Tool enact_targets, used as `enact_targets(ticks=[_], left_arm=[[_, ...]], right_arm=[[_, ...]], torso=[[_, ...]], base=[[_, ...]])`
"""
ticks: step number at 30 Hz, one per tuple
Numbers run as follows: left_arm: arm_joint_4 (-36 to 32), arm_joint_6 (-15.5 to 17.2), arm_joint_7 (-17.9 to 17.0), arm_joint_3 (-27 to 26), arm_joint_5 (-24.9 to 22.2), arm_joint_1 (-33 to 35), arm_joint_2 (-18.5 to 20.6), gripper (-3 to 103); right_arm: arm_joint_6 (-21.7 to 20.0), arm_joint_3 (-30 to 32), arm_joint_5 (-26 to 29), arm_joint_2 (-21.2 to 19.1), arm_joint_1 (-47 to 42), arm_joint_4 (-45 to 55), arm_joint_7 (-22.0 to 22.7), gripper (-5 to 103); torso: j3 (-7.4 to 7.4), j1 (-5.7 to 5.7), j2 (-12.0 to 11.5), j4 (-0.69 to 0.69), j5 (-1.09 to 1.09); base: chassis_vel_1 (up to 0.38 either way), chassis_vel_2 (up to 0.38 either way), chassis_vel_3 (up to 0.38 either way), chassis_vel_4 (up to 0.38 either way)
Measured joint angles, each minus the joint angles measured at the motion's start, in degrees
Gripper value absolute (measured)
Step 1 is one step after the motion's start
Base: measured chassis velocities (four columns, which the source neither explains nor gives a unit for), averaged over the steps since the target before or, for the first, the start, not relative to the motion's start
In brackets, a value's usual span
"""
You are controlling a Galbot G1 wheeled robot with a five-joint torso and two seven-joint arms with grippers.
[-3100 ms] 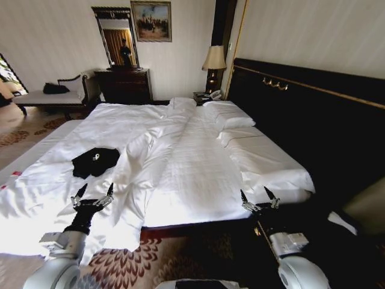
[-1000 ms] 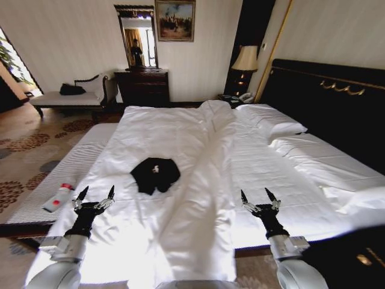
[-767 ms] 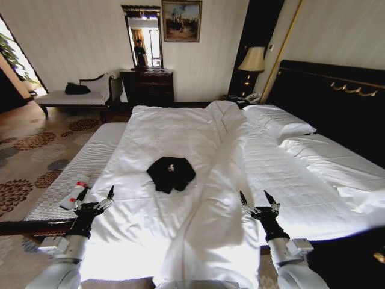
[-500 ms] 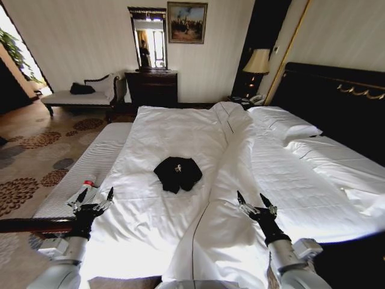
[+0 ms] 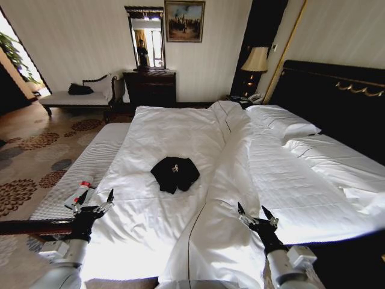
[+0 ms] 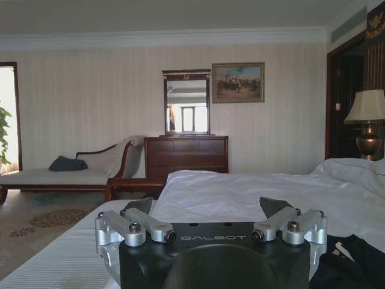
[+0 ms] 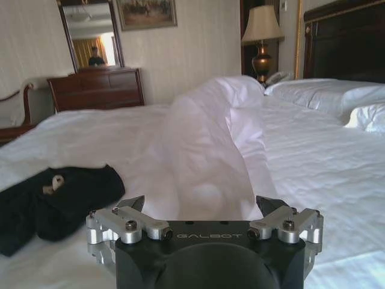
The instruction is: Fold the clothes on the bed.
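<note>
Head view, left to right. A striped bench (image 5: 78,174) runs along the left side of the bed (image 5: 289,186), with a small red-and-white object (image 5: 80,194) lying on it. The left gripper (image 5: 94,201) hovers over the bed's near left edge, jaws wide and empty. The clothes (image 5: 175,173), a crumpled black T-shirt, lie on the white duvet (image 5: 162,132) left of centre, well apart from both grippers. The right gripper (image 5: 257,215) hovers over the near right duvet fold, jaws wide, empty.
</note>
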Motion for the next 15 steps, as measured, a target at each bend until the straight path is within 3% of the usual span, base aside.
enact_targets(ticks=[7, 14, 15], left_arm=[[0.3, 0.1, -0.1, 0.1, 0.0, -0.1, 0.0, 100], [0.5, 0.1, -0.1, 0.2, 0.1, -0.3, 0.0, 100], [0.5, 0.2, -0.2, 0.3, 0.1, -0.4, 0.0, 100]], right_arm=[[-0.9, -0.4, -1.4, -0.2, -0.2, -1.6, 0.3, 100], [-4.0, -0.4, 2.6, -0.5, 0.0, -1.0, 1.4, 101], [-4.0, -0.4, 3.1, -0.5, -0.1, -0.9, 1.3, 97]], torso=[[0.00, 0.01, 0.0, -0.01, -0.02], [0.00, 0.01, 0.0, 0.00, -0.03], [0.00, 0.01, 0.0, -0.01, -0.02]], base=[[0.000, 0.000, 0.000, 0.000], [0.000, 0.000, 0.000, 0.000], [0.000, 0.000, 0.000, 0.000]])
